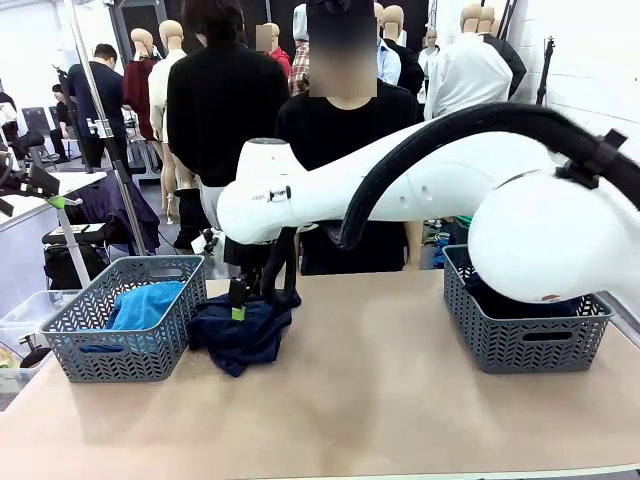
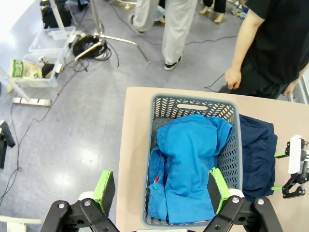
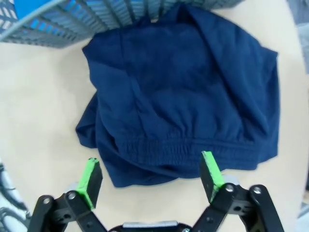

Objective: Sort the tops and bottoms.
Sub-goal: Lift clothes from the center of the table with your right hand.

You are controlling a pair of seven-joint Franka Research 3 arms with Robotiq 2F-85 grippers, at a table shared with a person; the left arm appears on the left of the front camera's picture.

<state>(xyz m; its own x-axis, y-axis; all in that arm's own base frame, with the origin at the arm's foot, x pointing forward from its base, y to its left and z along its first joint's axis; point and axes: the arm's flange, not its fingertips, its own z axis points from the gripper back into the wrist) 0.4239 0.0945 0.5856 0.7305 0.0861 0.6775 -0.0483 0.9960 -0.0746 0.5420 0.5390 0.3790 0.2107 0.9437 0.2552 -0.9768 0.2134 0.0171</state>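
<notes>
A crumpled navy garment [image 1: 240,335] with an elastic waistband [image 3: 183,92] lies on the table beside the left grey basket [image 1: 120,345]. My right gripper [image 1: 240,296] hangs just above it, reaching across from the right. Its green pads [image 3: 210,169] stand wide apart over the waistband, so the right gripper [image 3: 149,174] is open and holds nothing. In the left basket [image 2: 193,104] lies a bright blue top [image 2: 190,164]. High over that basket, my left gripper [image 2: 160,191] is open and bare. The navy garment [image 2: 258,154] lies to the basket's right, with the right gripper [image 2: 294,166] at its edge.
A second grey basket [image 1: 525,340] at the table's right holds a dark garment [image 1: 500,300]. A person in black [image 1: 340,130] stands at the far edge, one hand [image 2: 232,77] hanging near the table. A clear bin [image 2: 41,60] and cables lie on the floor.
</notes>
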